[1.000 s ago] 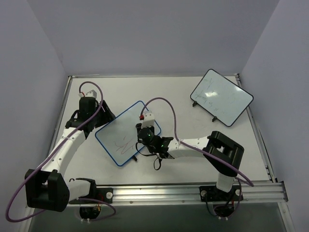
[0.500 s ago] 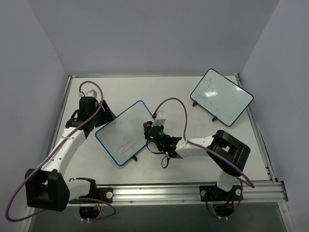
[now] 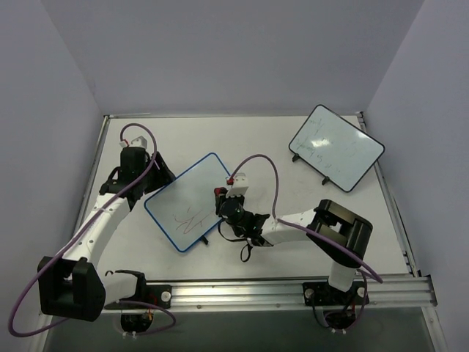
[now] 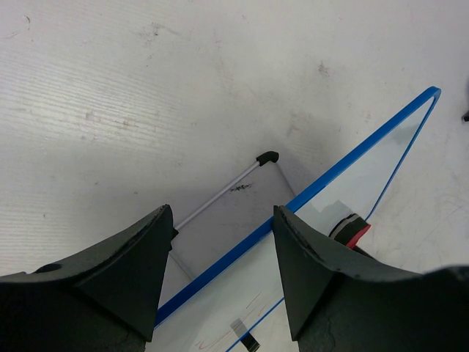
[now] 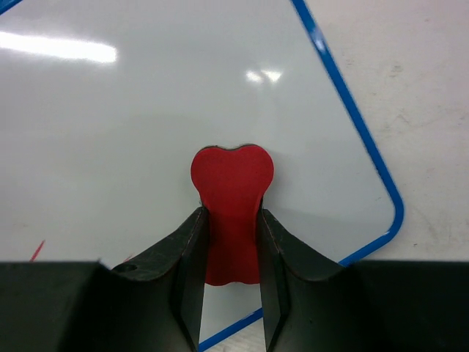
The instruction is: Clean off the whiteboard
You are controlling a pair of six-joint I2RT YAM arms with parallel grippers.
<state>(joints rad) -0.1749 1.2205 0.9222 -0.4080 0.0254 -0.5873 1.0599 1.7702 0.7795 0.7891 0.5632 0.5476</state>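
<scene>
L gripper (image 4: 220,220) clamps whiteboard (image 3: 187,202) edge — R gripper (image 5: 231,220) pinches red eraser (image 5: 232,172) on it.

You have two whiteboards here: one blue-framed whiteboard (image 3: 183,198) and one black-framed whiteboard (image 3: 335,147). One red eraser (image 5: 231,194). Two arms, a left arm (image 3: 102,220) and a right arm (image 3: 293,224). That makes two grippers, the left gripper (image 4: 220,220) and the right gripper (image 5: 231,220), with two fingers each, four in all. One table (image 3: 256,139). One metal rail (image 3: 293,290). One patch of scribbles (image 3: 187,218) on the blue-framed one; the other's marks are too faint to count.
</scene>
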